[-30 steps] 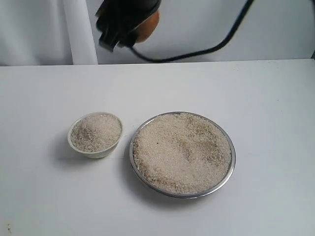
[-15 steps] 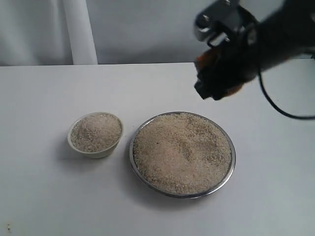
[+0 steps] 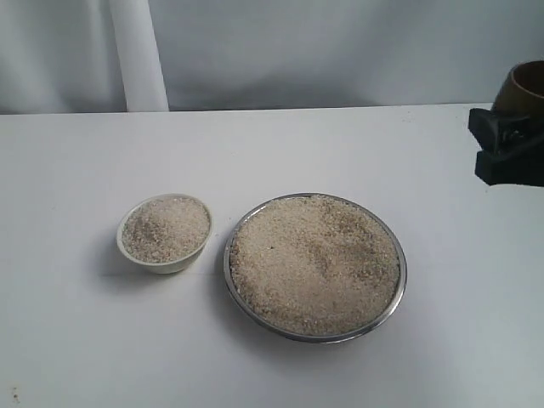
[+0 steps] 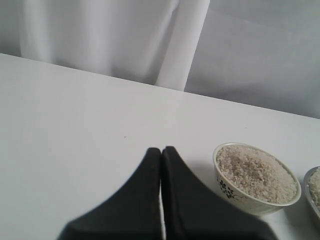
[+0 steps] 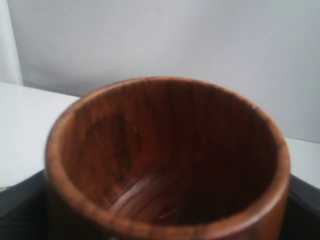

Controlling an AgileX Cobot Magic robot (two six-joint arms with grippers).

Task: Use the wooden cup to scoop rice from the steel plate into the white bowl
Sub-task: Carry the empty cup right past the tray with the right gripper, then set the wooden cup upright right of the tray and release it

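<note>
The steel plate (image 3: 316, 337) lies mid-table, heaped with rice (image 3: 314, 263). To its left stands the white bowl (image 3: 167, 262), filled with rice (image 3: 166, 228). At the far right edge of the exterior view my right gripper (image 3: 508, 143) holds the wooden cup (image 3: 523, 89), which stands upright, off to the right of the plate. In the right wrist view the wooden cup (image 5: 165, 155) fills the picture and its inside is empty. My left gripper (image 4: 161, 150) is shut on nothing, low over the table to one side of the white bowl (image 4: 250, 202).
A white table (image 3: 76, 340) carries everything. A pale curtain with a white vertical fold (image 3: 136, 55) hangs behind the table's back edge. The plate's rim (image 4: 314, 195) shows just past the bowl in the left wrist view.
My right gripper, with the cup, has swept from high above the bowl at the back left, across over the plate, to the far right edge. Bowl and plate have not moved.
</note>
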